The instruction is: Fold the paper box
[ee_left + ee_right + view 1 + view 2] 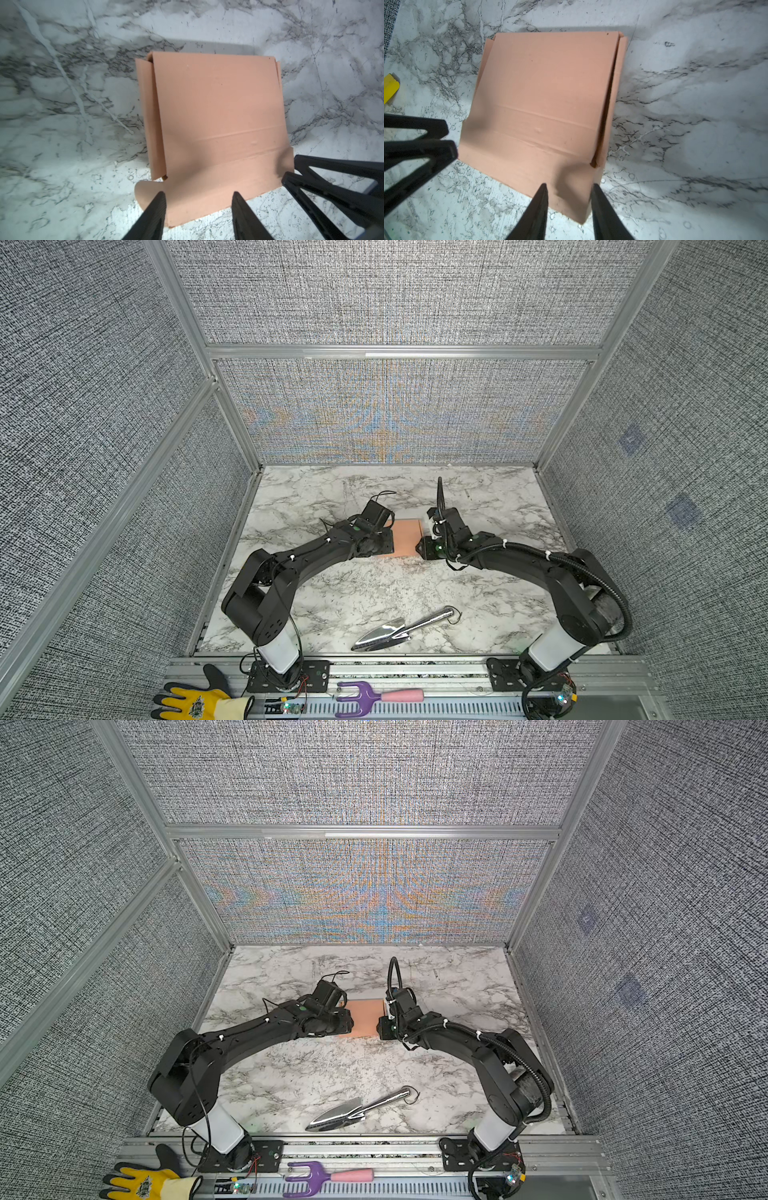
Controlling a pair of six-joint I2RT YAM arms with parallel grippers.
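Both top views: paper box (406, 536) lay mid marble table (374, 597), jaws unseen from above | Left wrist: left gripper (198, 196) jaws apart over untucked front flap, gripping nothing | Right wrist: right gripper (569, 188) jaws apart over flap's corner; uneven pressing could buckle flap or skid box.

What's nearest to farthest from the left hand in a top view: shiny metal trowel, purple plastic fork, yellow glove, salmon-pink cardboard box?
1. Salmon-pink cardboard box, at the left hand.
2. Metal trowel, toward the front.
3. Purple fork, front edge.
4. Yellow glove, front-left corner.
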